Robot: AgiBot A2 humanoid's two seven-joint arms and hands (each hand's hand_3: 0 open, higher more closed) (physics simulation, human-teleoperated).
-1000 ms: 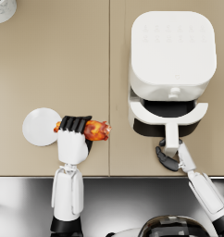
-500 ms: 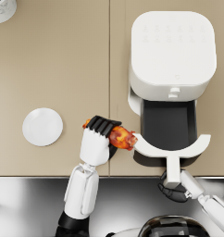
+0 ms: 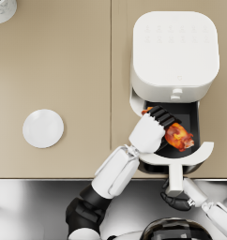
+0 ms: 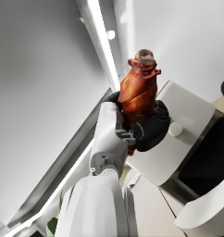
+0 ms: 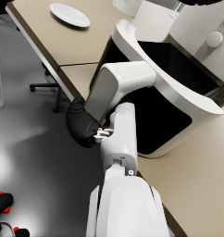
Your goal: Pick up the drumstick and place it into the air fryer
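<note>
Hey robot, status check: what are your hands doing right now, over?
Left hand holds drumstick over open air fryer drawer. Right hand grips drawer handle. Nothing blocking.

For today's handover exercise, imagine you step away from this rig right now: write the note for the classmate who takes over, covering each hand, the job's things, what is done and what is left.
Left hand: holds the drumstick over the open drawer of the air fryer.
Right hand: grips the drawer's handle, at the counter's front edge.
Plate: empty, on the counter to the left.
Done: drumstick picked up, drawer pulled out, drumstick brought above the drawer.
Left: lower the drumstick into the drawer and let go. Probably then push the drawer in.
</note>
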